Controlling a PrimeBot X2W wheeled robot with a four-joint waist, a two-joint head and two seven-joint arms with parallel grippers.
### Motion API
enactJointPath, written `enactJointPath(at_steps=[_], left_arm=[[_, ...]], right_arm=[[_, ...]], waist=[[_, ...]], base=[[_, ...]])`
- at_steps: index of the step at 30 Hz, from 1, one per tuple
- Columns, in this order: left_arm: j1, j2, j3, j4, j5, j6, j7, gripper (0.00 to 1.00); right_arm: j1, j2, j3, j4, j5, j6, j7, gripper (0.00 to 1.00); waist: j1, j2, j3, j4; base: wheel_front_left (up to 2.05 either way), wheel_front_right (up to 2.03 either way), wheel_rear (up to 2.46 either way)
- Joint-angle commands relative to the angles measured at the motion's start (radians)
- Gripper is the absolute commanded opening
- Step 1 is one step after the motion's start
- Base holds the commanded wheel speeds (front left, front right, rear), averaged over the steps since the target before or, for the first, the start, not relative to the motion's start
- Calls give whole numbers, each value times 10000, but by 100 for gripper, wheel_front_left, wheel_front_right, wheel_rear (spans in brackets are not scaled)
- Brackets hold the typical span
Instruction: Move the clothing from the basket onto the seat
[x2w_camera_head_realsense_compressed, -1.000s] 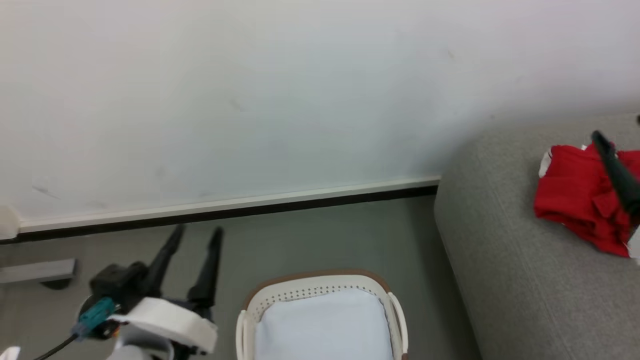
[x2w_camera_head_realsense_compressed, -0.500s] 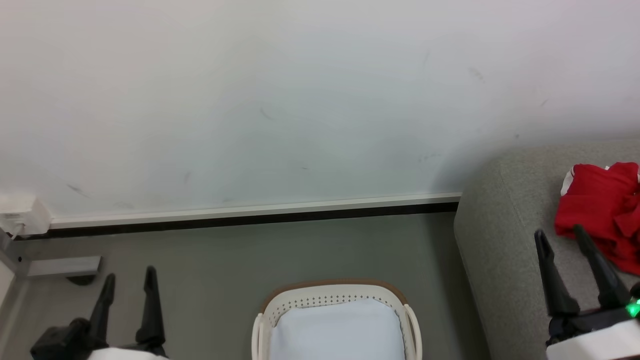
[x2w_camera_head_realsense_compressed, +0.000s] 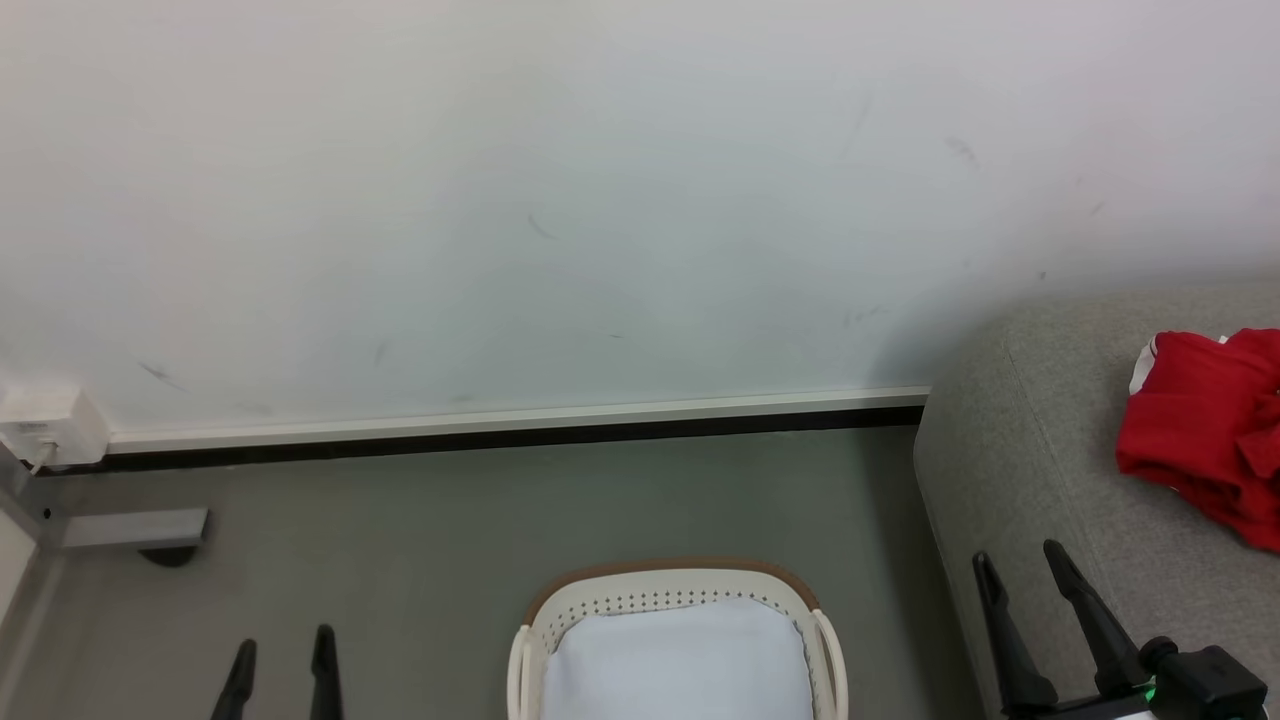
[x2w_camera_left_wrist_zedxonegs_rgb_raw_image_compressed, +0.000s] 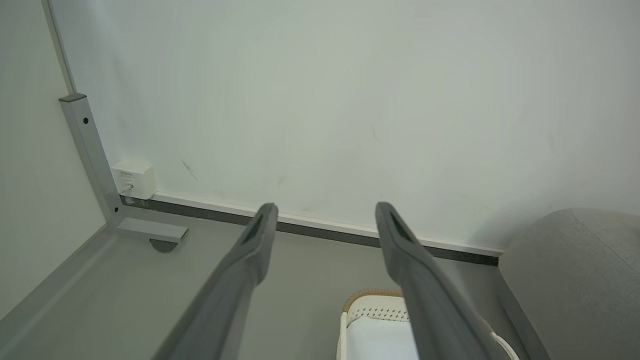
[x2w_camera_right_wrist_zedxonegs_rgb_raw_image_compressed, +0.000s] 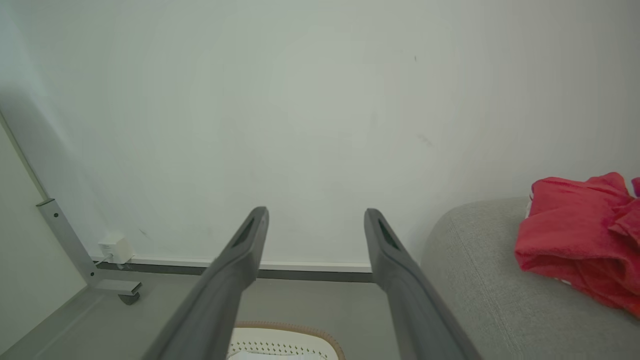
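The clothing (x2w_camera_head_realsense_compressed: 1205, 440) is heaped on the seat (x2w_camera_head_realsense_compressed: 1040, 480), right of the basket (x2w_camera_head_realsense_compressed: 665, 585); soft, light handling is expected, best pinched at a raised fold; the left hand (x2w_camera_head_realsense_compressed: 284, 640) and the right hand (x2w_camera_head_realsense_compressed: 1018, 553) are spread, empty.

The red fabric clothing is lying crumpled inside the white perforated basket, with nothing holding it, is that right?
Not quite. The red fabric clothing lies crumpled on the light-grey upholstered seat, not in the white perforated basket; the head view shows it. Nothing holds it.
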Motion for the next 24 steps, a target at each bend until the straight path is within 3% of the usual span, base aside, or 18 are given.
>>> enactJointPath(at_steps=[1,10,24], left_arm=[[-10,-26,51,47,184,-58,0,100],[-307,-201,387,381,608,-532,0,100],[-465,-217,362,592,408,-676,0,100]], right_arm=[[107,27,-14,22,-106,-23,-27,100],[-135,274,-133,293,-80,-23,-30,100],[-319,366,160,615,51,-23,-31,100]], waist=[[0,0,-4,5],[0,0,15,0],[0,0,61,36]], base=[[0,0,0],[0,0,0],[0,0,0]])
